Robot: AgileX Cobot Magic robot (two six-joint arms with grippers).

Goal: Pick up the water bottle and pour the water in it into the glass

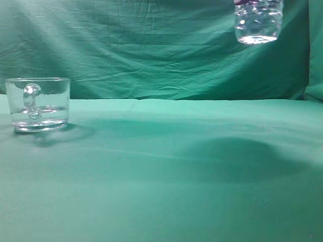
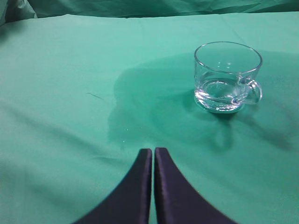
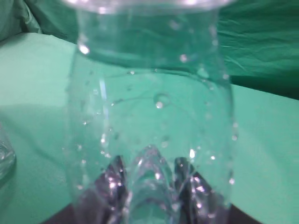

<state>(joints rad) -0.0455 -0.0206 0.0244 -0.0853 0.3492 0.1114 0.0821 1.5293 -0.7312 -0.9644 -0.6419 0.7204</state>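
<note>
The water bottle (image 1: 258, 22) hangs in the air at the top right of the exterior view; only its lower body shows, with clear water and droplets inside. It fills the right wrist view (image 3: 149, 93). My right gripper (image 3: 149, 163) holds it, and its dark fingers show through the plastic. The glass (image 1: 38, 103) stands upright on the green cloth at the far left, with its handle facing the camera. In the left wrist view the glass (image 2: 227, 77) is ahead and to the right of my left gripper (image 2: 153, 151), which is shut, empty and apart from it.
A green cloth (image 1: 166, 166) covers the table, and a green drape (image 1: 141, 50) hangs behind it. A dark patch (image 2: 140, 102) lies on the cloth left of the glass. The glass's edge shows at the far left of the right wrist view (image 3: 4, 156).
</note>
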